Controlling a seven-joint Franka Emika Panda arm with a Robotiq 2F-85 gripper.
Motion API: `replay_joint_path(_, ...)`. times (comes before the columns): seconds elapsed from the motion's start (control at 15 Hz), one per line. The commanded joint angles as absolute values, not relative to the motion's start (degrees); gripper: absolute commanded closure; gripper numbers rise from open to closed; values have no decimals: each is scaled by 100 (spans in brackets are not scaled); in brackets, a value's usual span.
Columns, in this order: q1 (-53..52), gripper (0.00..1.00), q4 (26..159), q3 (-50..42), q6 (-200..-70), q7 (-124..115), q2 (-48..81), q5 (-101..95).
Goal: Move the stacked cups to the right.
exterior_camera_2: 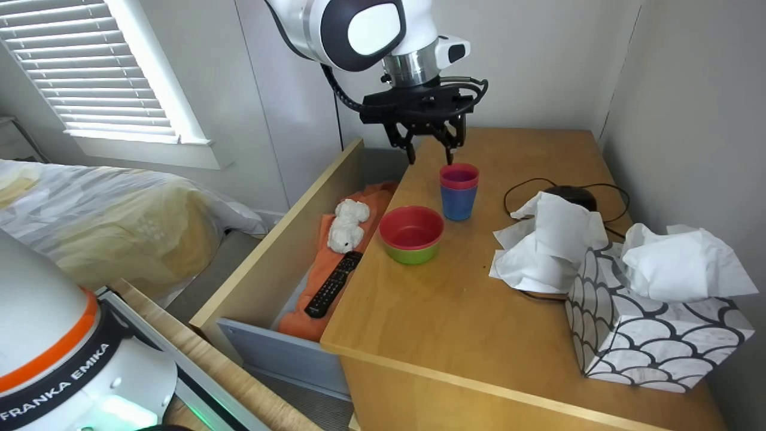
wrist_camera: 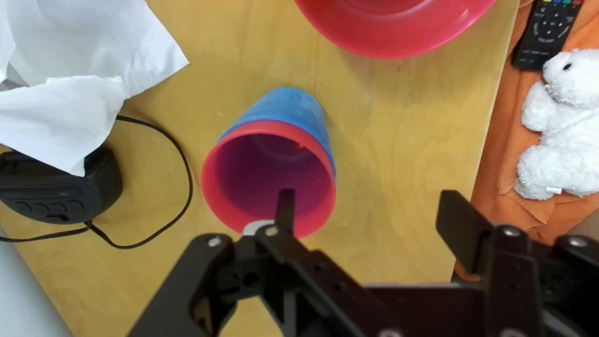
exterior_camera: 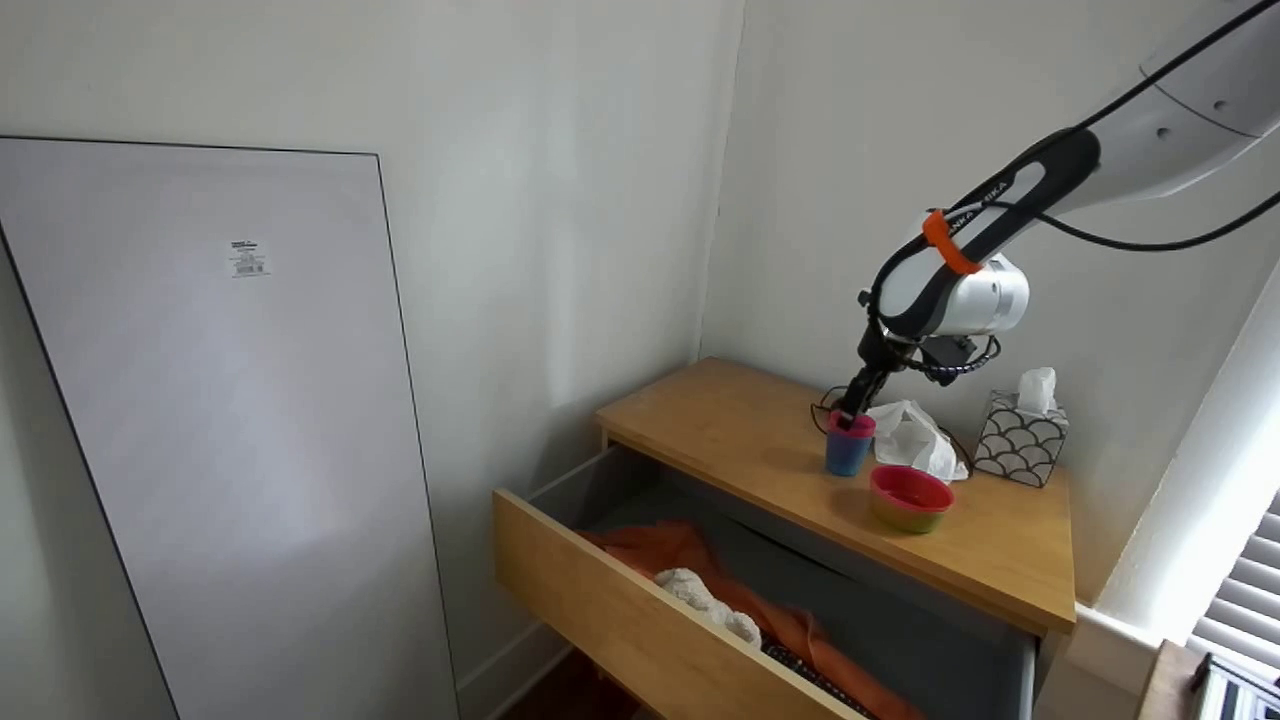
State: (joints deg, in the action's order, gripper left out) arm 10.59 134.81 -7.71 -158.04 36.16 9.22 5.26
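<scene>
The stacked cups stand upright on the wooden dresser top: a red cup (exterior_camera_2: 459, 178) nested in a blue cup (exterior_camera_2: 458, 204). They also show in an exterior view as a red rim (exterior_camera: 857, 428) over the blue cup (exterior_camera: 846, 456). In the wrist view the red cup (wrist_camera: 269, 182) opens toward the camera, with the blue cup (wrist_camera: 295, 105) behind it. My gripper (exterior_camera_2: 430, 160) is open and empty, above the cups' rim. In the wrist view the gripper (wrist_camera: 368, 199) has its left finger overlapping the red cup's opening and its right finger over the dresser's edge; contact is not visible.
A red bowl in a green bowl (exterior_camera_2: 413, 254) stands near the cups. Tissues (exterior_camera_2: 544, 245), a tissue box (exterior_camera_2: 664, 341) and a black cabled device (wrist_camera: 56, 187) lie along the wall side. The open drawer (exterior_camera: 640, 610) holds orange cloth, a white plush (wrist_camera: 566, 126) and a remote (exterior_camera_2: 332, 286).
</scene>
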Motion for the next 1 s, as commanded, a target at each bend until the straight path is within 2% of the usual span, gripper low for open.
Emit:
replay_joint_path(0.0, 1340, 46, 13256, -545, -15747, 3843, 1197, 816)
replay_joint_path(0.07, 1384, 54, 13214, -511, -15724, 3828, 1246, 838)
replay_joint_path(0.33, 1528, 76, 13099, -402, -15702, 3779, 1390, 855)
replay_joint_path(0.47, 1564, 65, 13049, -395, -15695, 3725, 1460, 792)
replay_joint_path(0.53, 1589, 66, 13035, -382, -15688, 3723, 1478, 784)
replay_joint_path(0.6, 1611, 72, 13017, -368, -15685, 3717, 1497, 786)
replay_joint_path(0.67, 1631, 92, 13012, -363, -15684, 3715, 1492, 778)
replay_joint_path(0.8, 1651, 100, 13005, -360, -15638, 3683, 1457, 761)
replay_joint_path(0.93, 1621, 100, 13039, -412, -15570, 3576, 1352, 669)
